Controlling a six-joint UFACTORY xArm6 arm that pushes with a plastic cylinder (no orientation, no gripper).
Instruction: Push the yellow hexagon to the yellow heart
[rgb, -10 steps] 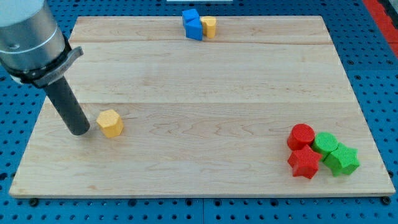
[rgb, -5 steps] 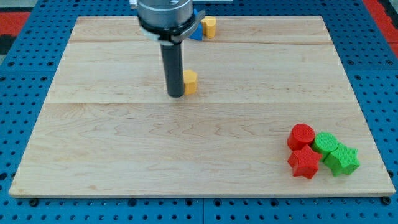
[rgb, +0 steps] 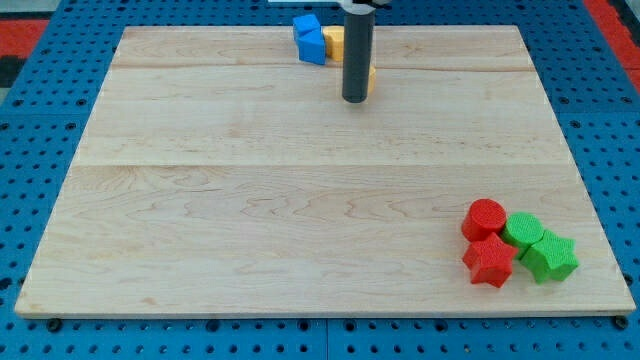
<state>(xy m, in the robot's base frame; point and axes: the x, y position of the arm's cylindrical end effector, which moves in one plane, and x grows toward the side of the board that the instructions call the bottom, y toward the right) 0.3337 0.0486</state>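
Observation:
My tip (rgb: 354, 99) rests on the wooden board (rgb: 300, 200) near the view's top centre. The yellow hexagon (rgb: 371, 79) is almost wholly hidden behind the rod; only a thin yellow sliver shows at the rod's right side, touching it. The yellow heart (rgb: 333, 41) sits at the top edge of the board, just up and left of the rod and partly covered by it. The hexagon sliver lies a short way below and right of the heart.
A blue block (rgb: 310, 39) sits against the heart's left side at the top edge. At the bottom right stand a red cylinder (rgb: 486, 218), a red star (rgb: 489, 261), a green block (rgb: 522, 231) and a green star (rgb: 550, 257), clustered together.
The rod has swept from the board's left to the top centre, pushing the yellow hexagon up and right until it is close to the yellow heart.

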